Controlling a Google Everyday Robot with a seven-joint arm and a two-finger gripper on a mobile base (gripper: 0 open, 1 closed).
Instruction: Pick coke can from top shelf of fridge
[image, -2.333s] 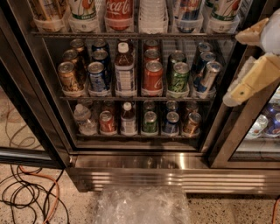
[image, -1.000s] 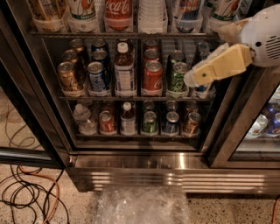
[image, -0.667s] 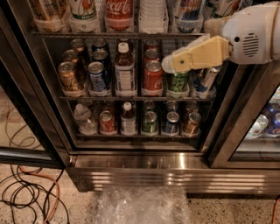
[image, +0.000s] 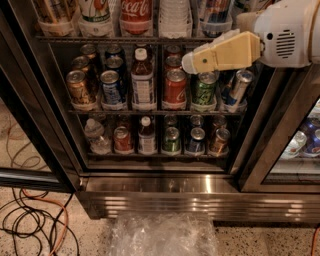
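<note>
A bulky white wrist housing (image: 287, 32), marked by a slotted vent and a small dark dot, is seen at the upper right of the scene, where it is cut off by the right and top edges. From its left side the cream-coloured gripper (image: 196, 61) is extended leftward and tilted slightly downward, its blunt rounded tip being held high, a little right of the scene's centre. The gripper is presented as one tapering block, wider where it is joined to the housing and narrower at the tip.

Matt cream plastic jaws upper right; fridge (image: 165, 201) base glossy steel.
</note>
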